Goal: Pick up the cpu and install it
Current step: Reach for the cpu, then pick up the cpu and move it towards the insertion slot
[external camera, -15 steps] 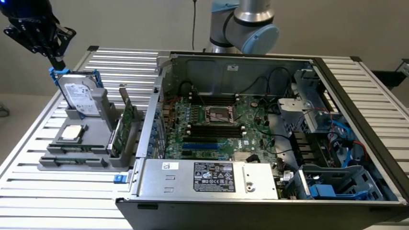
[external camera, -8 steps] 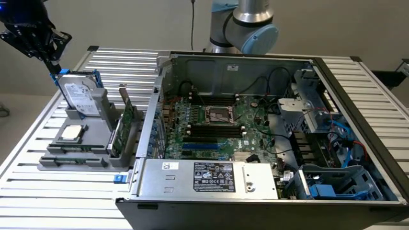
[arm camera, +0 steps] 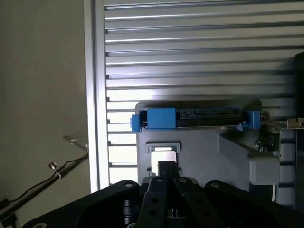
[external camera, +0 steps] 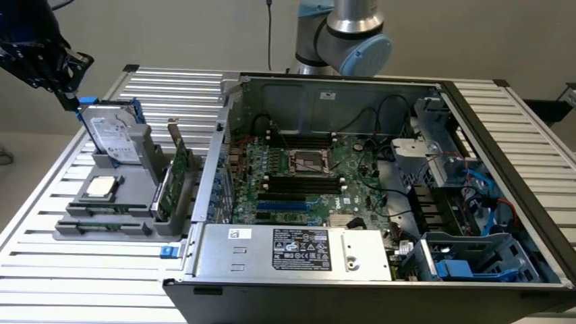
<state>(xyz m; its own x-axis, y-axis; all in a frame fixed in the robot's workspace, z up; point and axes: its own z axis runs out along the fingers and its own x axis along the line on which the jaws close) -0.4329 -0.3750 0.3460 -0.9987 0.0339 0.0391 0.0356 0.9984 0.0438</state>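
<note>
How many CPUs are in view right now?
1. The cpu lies flat on the grey holder at the exterior view's left, beside the upright hard drive. More may be hidden.

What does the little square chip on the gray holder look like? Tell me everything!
The chip is a small flat square with a silvery-white metal-looking top and a thin tan edge. It lies flat in a recess of the gray holder, on the exterior view's left, outside the computer case, near the upright hard drive. Only the holder touches it.
</note>
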